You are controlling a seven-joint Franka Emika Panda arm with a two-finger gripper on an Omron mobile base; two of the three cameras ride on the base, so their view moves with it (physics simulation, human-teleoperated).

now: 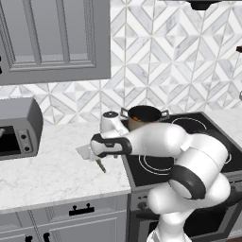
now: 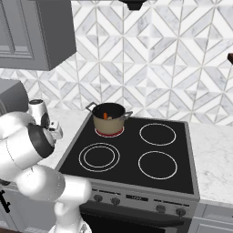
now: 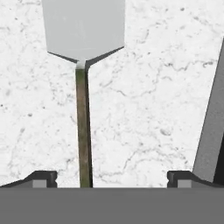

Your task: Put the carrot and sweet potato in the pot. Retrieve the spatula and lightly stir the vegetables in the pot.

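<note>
Tool (image 3: pixel 112 180) wide open over spatula (image 3: pixel 83 122) handle on surface (image 3: pixel 153 87); veg in pot (image 2: pixel 108 116). Next: lower, close on handle.

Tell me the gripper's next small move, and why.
Probably lower straight down and close on the thin dark handle of the flat light-grey spatula. The two-finger gripper hangs open over the white marble counter, the handle off-centre, nearer one tip; the round tan pot already shows something orange inside.

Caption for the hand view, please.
Open end effector poised above the spatula lying on the marble counter, its handle nearer one fingertip.
</note>
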